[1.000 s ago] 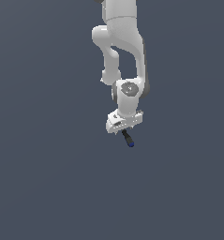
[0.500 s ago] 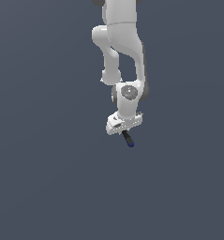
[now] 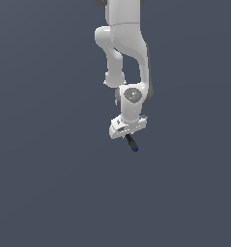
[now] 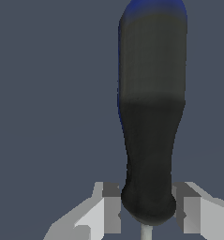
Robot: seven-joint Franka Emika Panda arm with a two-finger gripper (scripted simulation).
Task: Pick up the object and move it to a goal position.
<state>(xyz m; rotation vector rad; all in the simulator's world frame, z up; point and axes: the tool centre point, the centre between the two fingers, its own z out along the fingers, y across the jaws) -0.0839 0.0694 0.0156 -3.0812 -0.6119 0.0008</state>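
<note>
The object is a thin black rod with a blue tip (image 3: 132, 144). It sticks out below my white gripper (image 3: 128, 135), pointing down toward the exterior view's right, blue tip lowest. In the wrist view the rod (image 4: 152, 117) fills the middle, its black end seated between my two grey fingertips (image 4: 111, 206), which press on it from both sides. My gripper is shut on the rod but it still lies on the surface.
The white arm (image 3: 126, 53) reaches down from the top of the exterior view. Around it there is only a plain dark grey-blue background.
The arm has shifted very slightly, and the open fingers have closed on the rod. The rod was taken hold of.
</note>
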